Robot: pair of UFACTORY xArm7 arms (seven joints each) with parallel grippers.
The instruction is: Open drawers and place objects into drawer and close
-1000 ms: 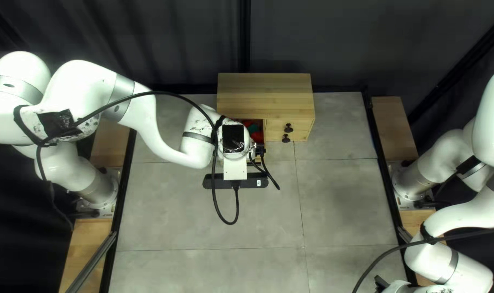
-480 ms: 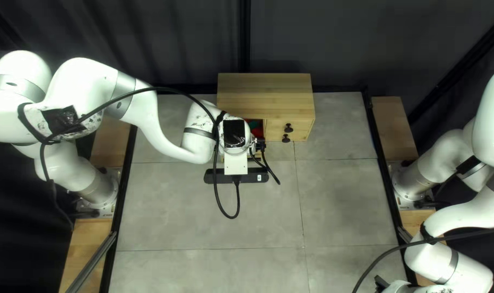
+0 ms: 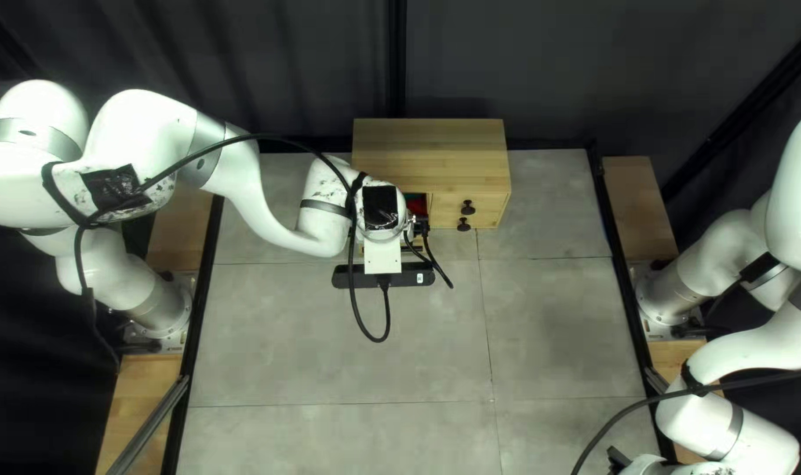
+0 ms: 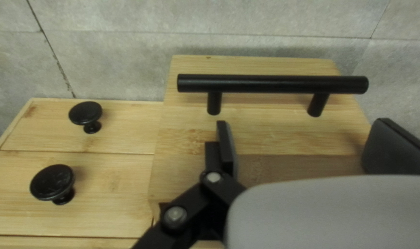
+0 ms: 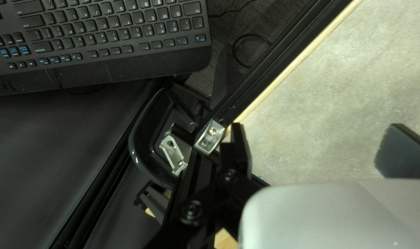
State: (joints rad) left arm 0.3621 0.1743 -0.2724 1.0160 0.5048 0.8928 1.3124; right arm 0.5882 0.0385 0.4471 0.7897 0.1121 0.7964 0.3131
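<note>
The wooden cabinet (image 3: 431, 149) is in the upper middle of the top left view. Its drawer with the long black handle (image 4: 265, 84) is open; something red (image 3: 417, 204) shows inside, I cannot tell what. Beside it, two small drawers (image 4: 120, 184) are closed. The left gripper (image 3: 421, 225) is near the handle, its fingers wide apart. The right gripper (image 3: 618, 459), at the lower right, is also wide. The grey table (image 3: 330, 352) has a dark curtain (image 3: 550, 62) behind.

Cabinet (image 3: 431, 149) at table's (image 3: 313, 361) far edge; knobs (image 3: 467, 208) on front, right of panel (image 4: 274, 136) bearing bar handle (image 4: 270, 84).

Behind the handle (image 4: 265, 84), between its posts (image 4: 214, 103), fingertips could pass; two knobs (image 4: 52, 182) jut up beside it.
</note>
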